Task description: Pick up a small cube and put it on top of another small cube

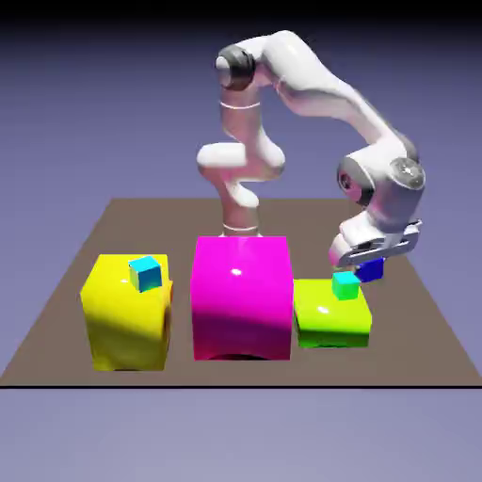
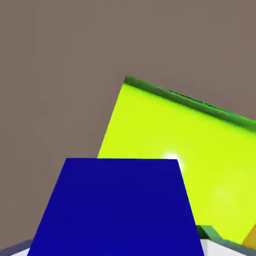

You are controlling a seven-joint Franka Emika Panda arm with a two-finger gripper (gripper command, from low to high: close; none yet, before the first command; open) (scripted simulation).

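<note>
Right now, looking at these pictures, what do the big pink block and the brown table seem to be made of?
It is a rendered scene, so only the look counts. The big pink block looks like glossy plastic: one even colour, with a small bright highlight on its top. The brown table looks matte, perhaps painted board: flat brown, no shine or grain. The lime-green block is glossy too, with a white glint.

In my hand view the blue cube (image 2: 117, 207) hides my fingertips and runs off the edge at six o'clock, covering the green-teal cube.
</note>
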